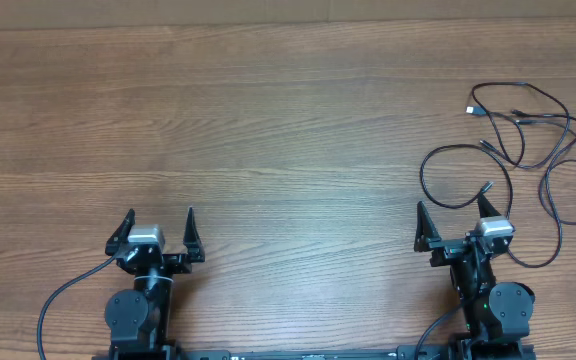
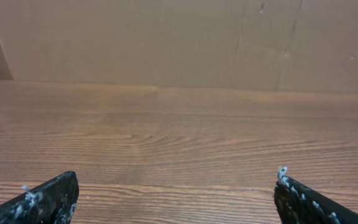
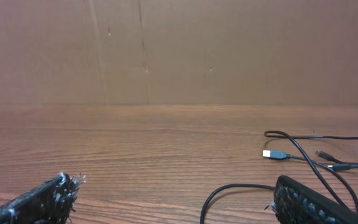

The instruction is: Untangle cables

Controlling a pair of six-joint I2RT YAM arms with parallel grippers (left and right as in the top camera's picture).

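The cables (image 1: 528, 140) are thin black cords lying in tangled loops on the wooden table at the right, with a silver USB plug (image 1: 474, 109) at the far left end of the tangle. My right gripper (image 1: 454, 211) is open and empty, just in front of the nearest loop. In the right wrist view the cables (image 3: 303, 152) lie ahead to the right, with the plug (image 3: 270, 153) showing, and the gripper (image 3: 173, 190) holds nothing. My left gripper (image 1: 159, 220) is open and empty at the table's front left, far from the cables. The left wrist view shows its jaws (image 2: 176, 186) over bare wood.
A brown cardboard wall (image 2: 166, 43) stands along the table's far edge. Thick black robot wires (image 1: 63, 295) run from the arm bases at the front edge.
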